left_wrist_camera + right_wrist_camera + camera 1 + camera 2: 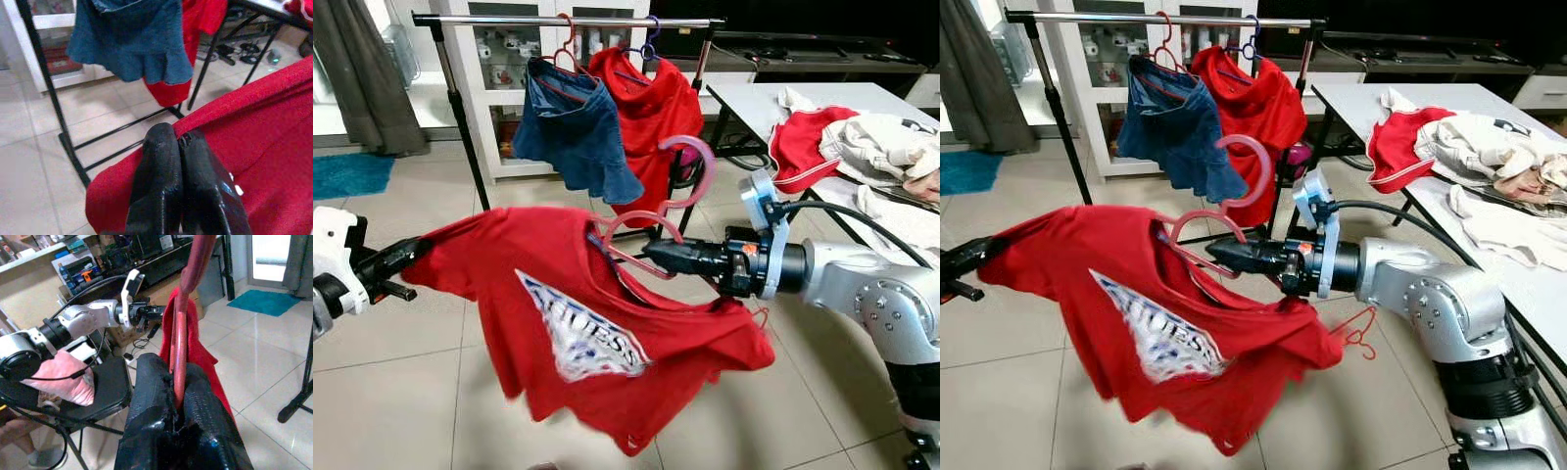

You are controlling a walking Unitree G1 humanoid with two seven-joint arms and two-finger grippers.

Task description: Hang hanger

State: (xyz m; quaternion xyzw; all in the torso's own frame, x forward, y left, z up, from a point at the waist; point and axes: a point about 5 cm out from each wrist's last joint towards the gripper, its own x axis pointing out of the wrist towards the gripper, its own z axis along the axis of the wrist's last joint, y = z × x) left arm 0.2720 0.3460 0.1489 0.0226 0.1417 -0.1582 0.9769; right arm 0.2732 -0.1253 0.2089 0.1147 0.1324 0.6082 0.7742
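Red T-shirt (578, 323) stretched between my claws: left gripper (411, 253) clenched on sleeve, right gripper (651, 253) grasping pink hanger (651, 220).

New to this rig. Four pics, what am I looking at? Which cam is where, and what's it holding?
It's a humanoid robot with two silver arms. The two wide pictures come from its head cameras; the two close-ups look along each wrist. The right claw is shut on a pink hanger threaded into a red T-shirt. The left claw pinches the shirt's sleeve, spreading it. Behind stands a clothes rack holding a blue denim garment and a red top. Clothes lie piled on the white table.
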